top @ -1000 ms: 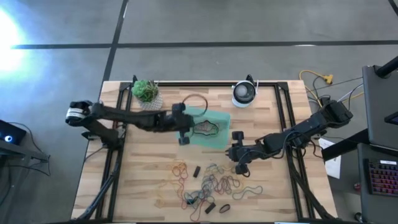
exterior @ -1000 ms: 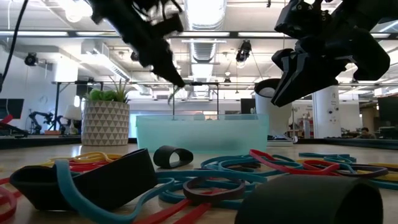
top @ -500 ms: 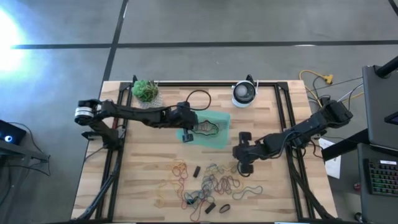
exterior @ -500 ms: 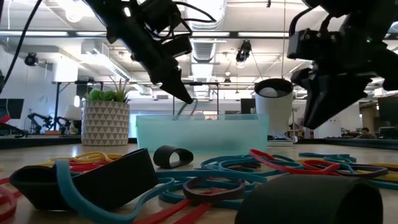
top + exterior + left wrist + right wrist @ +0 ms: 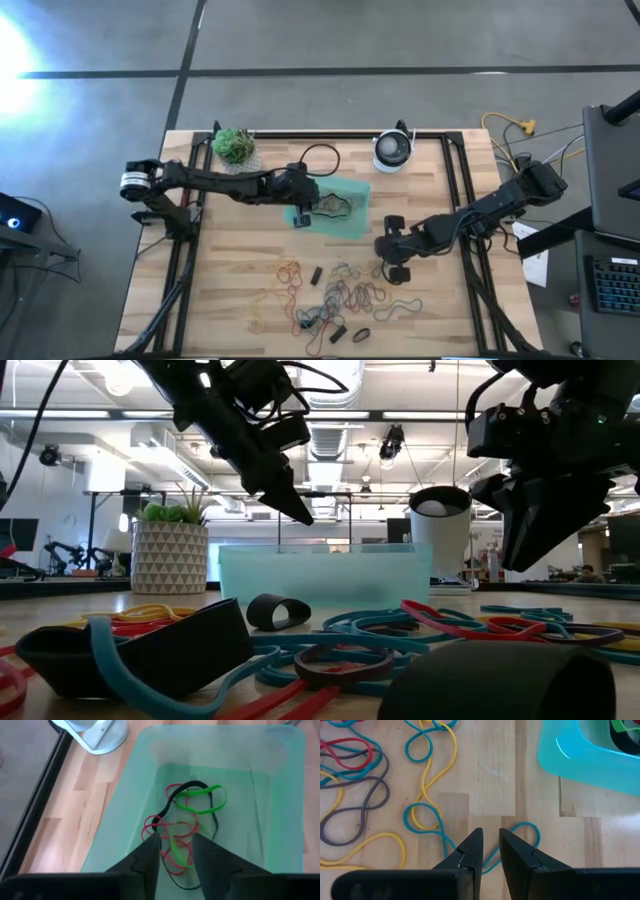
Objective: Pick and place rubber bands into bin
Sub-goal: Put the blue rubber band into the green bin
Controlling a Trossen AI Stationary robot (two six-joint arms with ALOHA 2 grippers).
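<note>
The bin [image 5: 358,192] is a translucent green tray at mid-table, and in it lie red, green and black rubber bands [image 5: 187,817]. My left gripper [image 5: 175,842] hangs open over the bin's left part [image 5: 303,212], slanting down, with nothing between its fingers. Many more rubber bands [image 5: 340,292] lie tangled on the wood near the front edge. My right gripper [image 5: 490,837] hovers right of the bin and above that pile's far right side [image 5: 397,264]. It points steeply down, its fingers a little apart over a teal band [image 5: 522,831] on the table.
A potted plant [image 5: 236,148] stands at the far left and a round white device [image 5: 392,150] at the far middle. A black cable [image 5: 318,155] loops behind the bin. Wide dark bands [image 5: 500,680] lie close to the front edge.
My left gripper went toward the table's right edge and slightly down over the bin, then stopped. The band that hung from its fingertips is no longer there: it has let go. My right gripper tipped to point more steeply down.
</note>
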